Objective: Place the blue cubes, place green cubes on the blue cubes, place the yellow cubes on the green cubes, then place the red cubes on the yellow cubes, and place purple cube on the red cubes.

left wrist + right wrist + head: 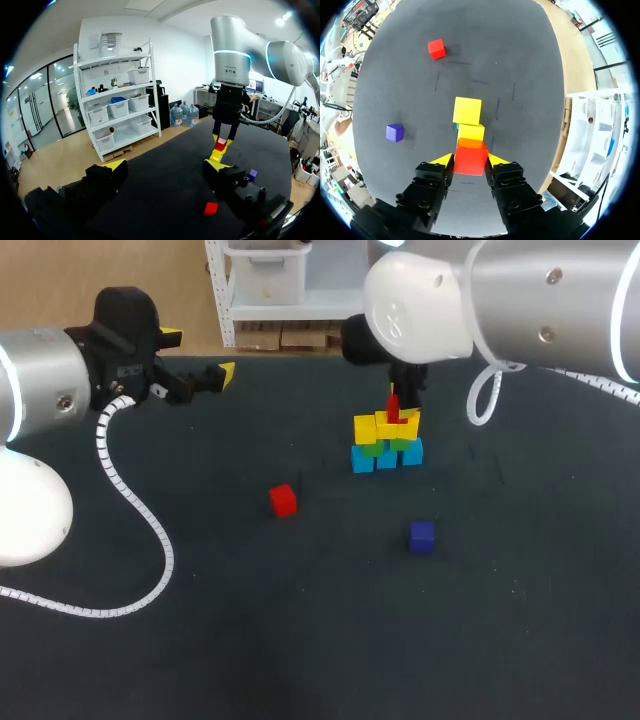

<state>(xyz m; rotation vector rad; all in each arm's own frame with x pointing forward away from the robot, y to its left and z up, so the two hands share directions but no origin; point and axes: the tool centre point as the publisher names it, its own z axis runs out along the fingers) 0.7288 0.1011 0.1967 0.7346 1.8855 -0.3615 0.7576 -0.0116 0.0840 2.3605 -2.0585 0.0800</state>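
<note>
Our right tool point(470, 161) releases a red cube point(468, 155), setting it down on the yellow cubes point(467, 110). Our left tool point(166, 164) hangs open, well apart, leaving room. The second red cube point(283, 500) and purple cube point(421, 536) wait on the bench point(300, 640).

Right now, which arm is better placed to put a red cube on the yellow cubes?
Right. The right gripper is opening to release a red cube on the yellow cubes. The left gripper is open, empty and well off to the side of them.
</note>
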